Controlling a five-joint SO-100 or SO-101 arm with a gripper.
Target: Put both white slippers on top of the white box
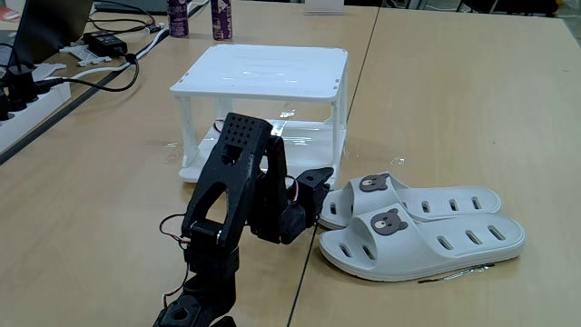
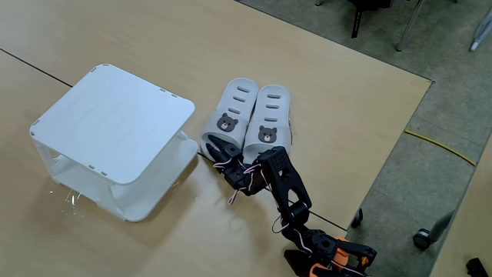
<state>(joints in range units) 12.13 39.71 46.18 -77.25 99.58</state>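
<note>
Two white slippers with brown bear badges lie side by side, toes toward the arm. In one fixed view they are the far slipper (image 1: 436, 202) and the near slipper (image 1: 454, 241). In the other they are the left slipper (image 2: 234, 104) and the right slipper (image 2: 270, 111). The white box (image 1: 263, 71) (image 2: 115, 123) stands next to them with nothing on its flat top. My black gripper (image 1: 320, 191) (image 2: 215, 145) sits low at the toe of the slipper nearer the box. Its jaws look slightly apart and hold nothing.
A power strip (image 1: 27, 100), an adapter (image 1: 107, 42) and cables lie at the table's far left. Two dark cans (image 1: 221, 18) stand behind the box. A table seam (image 1: 349, 100) runs past the box. The table edge (image 2: 392, 146) drops to the floor close to the arm.
</note>
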